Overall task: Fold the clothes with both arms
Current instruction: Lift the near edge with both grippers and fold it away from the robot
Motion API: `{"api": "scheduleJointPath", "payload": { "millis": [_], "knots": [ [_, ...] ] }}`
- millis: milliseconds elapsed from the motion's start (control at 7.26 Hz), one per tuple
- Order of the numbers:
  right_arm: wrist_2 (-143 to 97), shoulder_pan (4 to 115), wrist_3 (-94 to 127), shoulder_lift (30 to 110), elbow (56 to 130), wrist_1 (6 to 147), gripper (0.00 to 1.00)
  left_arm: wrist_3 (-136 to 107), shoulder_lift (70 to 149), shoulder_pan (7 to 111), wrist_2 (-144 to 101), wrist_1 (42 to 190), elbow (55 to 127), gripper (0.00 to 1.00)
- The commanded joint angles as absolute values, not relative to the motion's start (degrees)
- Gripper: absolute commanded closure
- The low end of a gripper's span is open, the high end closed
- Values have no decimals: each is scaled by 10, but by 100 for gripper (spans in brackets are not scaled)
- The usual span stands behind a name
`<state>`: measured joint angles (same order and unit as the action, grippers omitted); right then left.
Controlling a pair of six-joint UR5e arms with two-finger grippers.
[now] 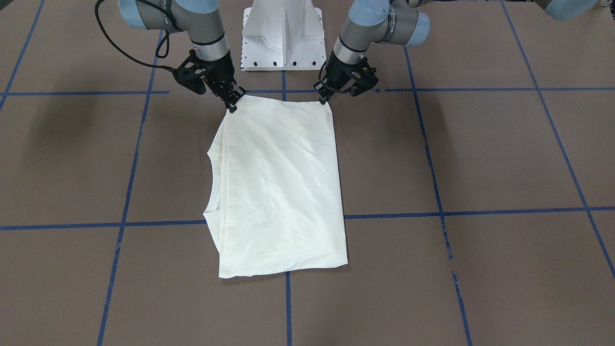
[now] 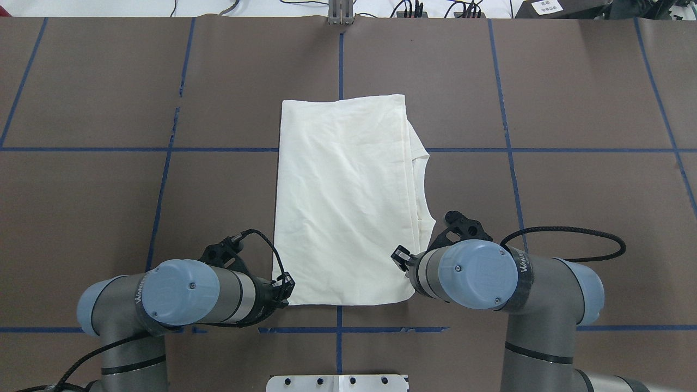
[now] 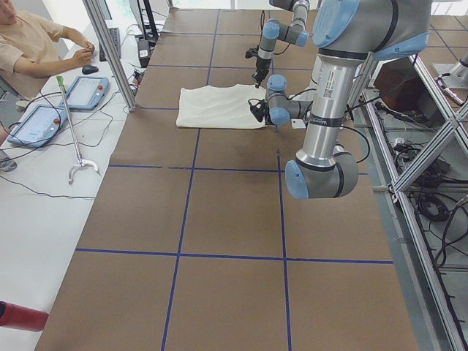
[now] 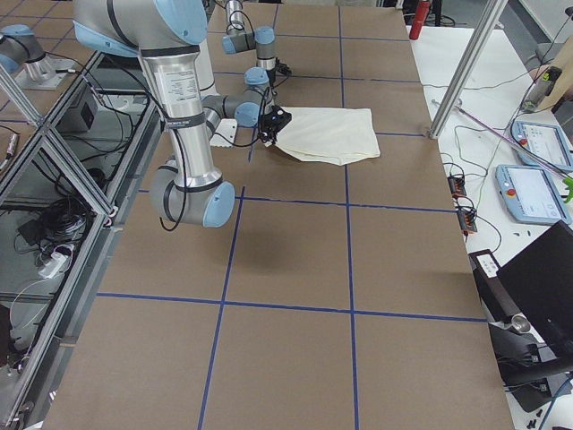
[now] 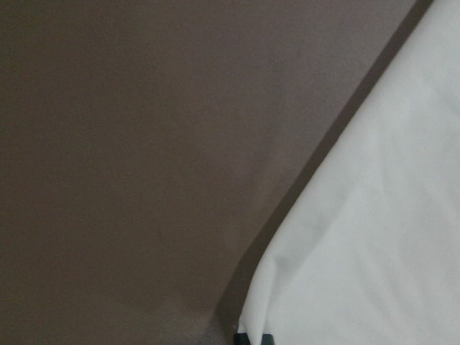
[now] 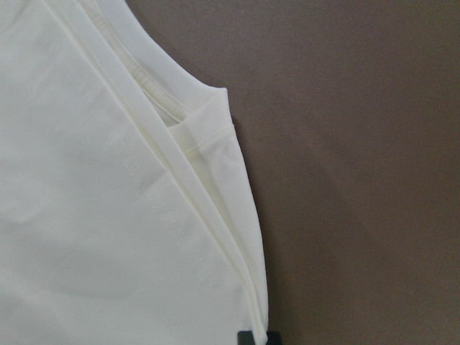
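Note:
The cream shirt (image 1: 278,187) lies folded into a tall rectangle, plain side up, with no print showing. Its collar opening (image 2: 422,185) faces the robot's right. My left gripper (image 1: 325,99) is shut on the near corner on the robot's left and shows in the overhead view (image 2: 287,287). My right gripper (image 1: 234,103) is shut on the other near corner and also shows overhead (image 2: 402,256). The near hem runs taut between them. In the left wrist view the cloth (image 5: 374,237) reaches the fingertips. In the right wrist view the layered edge (image 6: 215,215) does too.
The white pedestal base (image 1: 282,33) stands just behind the near hem. Blue tape lines (image 1: 480,211) grid the brown table. In the exterior left view an operator (image 3: 36,44) sits beside tablets (image 3: 84,91), and a grabber pole (image 3: 73,131) rests on the side bench.

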<state>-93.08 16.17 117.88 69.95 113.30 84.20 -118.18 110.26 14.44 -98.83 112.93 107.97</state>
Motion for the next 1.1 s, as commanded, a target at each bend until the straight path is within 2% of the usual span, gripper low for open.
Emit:
{"api": "scheduleJointPath", "payload": {
  "millis": [0,138,413,551,827,964],
  "knots": [
    [-931,147,1183,700,1145,842,100,-1183,1099,140,-989,1048,1185,100],
    [-931,129,1200,707,1168,843,100,-1222,1099,113,-988,1035,1225,100],
    [-926,118,1229,736,1234,843,100,-1249,1100,97,-985,1034,1258,100],
    [-922,134,1229,739,1245,843,100,-1246,1104,106,-986,1031,1259,100],
    [-923,204,1209,716,1221,838,100,-1123,1131,205,-988,1006,1238,100],
    [-925,234,1186,677,1189,838,100,-1101,1132,223,-985,999,1224,100]
  ]
}}
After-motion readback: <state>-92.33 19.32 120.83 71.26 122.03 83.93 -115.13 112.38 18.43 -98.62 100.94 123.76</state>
